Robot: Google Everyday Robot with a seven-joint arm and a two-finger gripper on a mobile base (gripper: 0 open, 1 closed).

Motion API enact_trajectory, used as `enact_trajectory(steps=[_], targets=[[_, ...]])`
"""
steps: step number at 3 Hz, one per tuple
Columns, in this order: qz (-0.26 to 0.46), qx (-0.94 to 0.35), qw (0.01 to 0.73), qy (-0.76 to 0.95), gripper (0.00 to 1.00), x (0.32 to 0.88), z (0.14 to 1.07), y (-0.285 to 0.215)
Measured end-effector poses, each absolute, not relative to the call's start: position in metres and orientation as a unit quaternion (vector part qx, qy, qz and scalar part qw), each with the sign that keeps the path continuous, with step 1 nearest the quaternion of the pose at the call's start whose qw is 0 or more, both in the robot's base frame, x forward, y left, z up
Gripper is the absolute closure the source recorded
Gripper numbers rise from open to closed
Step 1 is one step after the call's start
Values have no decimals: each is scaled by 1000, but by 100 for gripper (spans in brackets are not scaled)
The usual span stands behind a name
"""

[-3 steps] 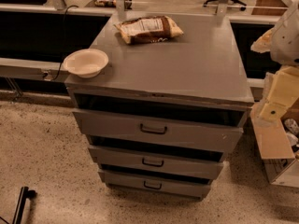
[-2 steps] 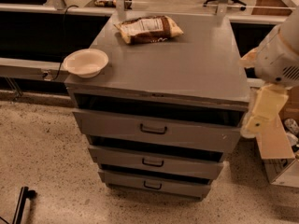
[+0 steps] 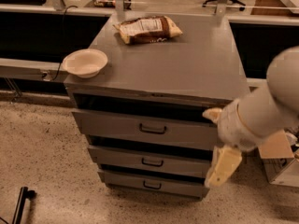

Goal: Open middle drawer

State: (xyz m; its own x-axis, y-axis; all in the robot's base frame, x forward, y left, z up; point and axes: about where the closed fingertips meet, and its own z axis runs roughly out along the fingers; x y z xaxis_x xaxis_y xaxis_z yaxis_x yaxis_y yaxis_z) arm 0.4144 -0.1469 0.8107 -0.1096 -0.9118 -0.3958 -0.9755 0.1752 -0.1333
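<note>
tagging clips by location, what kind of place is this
Probably an office or lab workspace: a grey metal drawer cabinet, a speckled hard floor, and a rolling chair base behind. The gripper hangs by the cabinet's right front corner, near the middle drawer.

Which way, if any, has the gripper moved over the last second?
Yes. The gripper moved left and down in view: from beside the top right edge of the cabinet to level with the middle drawer, overlapping its right end.
</note>
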Motion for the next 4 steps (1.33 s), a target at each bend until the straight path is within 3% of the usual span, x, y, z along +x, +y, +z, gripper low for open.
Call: enact_trajectory(steps=[1, 3, 4], targets=[[102, -631, 226, 735, 0, 393, 787, -140], [98, -610, 209, 758, 0, 402, 732, -152], [113, -591, 264, 754, 0, 401, 671, -170]])
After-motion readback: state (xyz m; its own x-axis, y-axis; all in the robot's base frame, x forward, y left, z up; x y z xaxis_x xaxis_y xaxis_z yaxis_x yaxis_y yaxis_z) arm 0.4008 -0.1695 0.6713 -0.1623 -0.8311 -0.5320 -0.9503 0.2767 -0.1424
